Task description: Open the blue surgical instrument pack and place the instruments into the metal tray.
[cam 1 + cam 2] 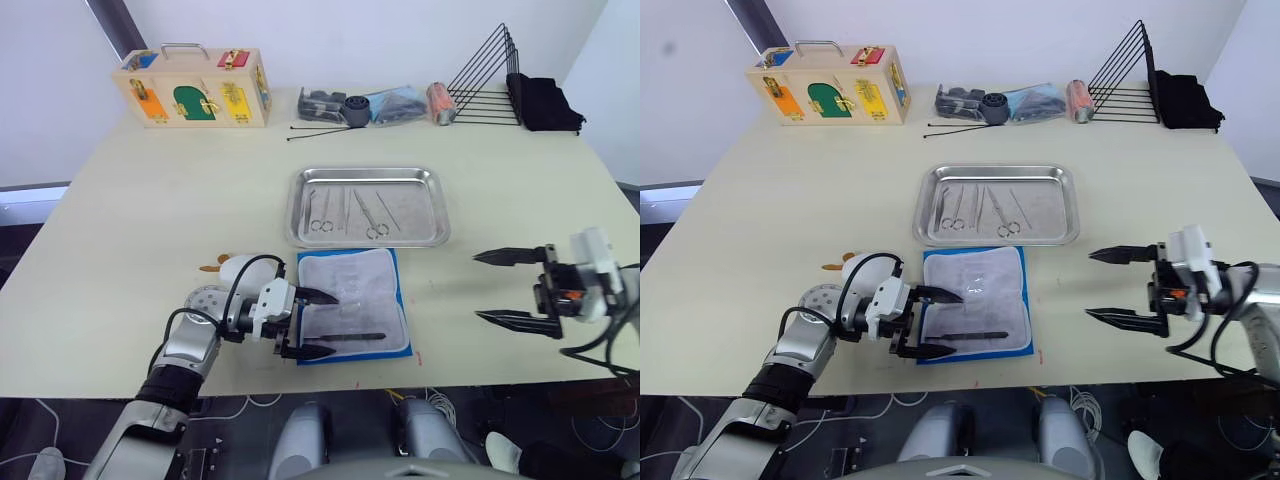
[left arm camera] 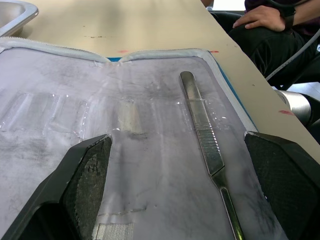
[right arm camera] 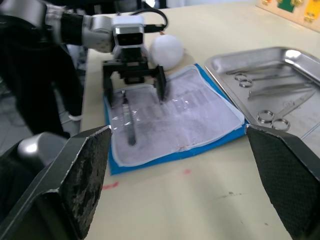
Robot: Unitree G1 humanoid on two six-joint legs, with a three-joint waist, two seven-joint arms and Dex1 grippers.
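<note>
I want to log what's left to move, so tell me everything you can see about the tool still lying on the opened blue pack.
The last instrument is a slim, flat metal handle, silvery up close and dark from the head views, with a rounded end and a narrower neck. It lies flat on the clear whitish lining of the opened blue surgical instrument pack, near the pack's edge closest to the robot. The open left gripper straddles it; no finger visibly touches it.

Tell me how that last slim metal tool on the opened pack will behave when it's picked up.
The slim metal tool looks rigid, so it shouldn't flex. Its smooth, thin handle lies flat on the blue surgical instrument pack, so it may slip. The left end effector straddles one end; gripped there, it may tilt.
</note>
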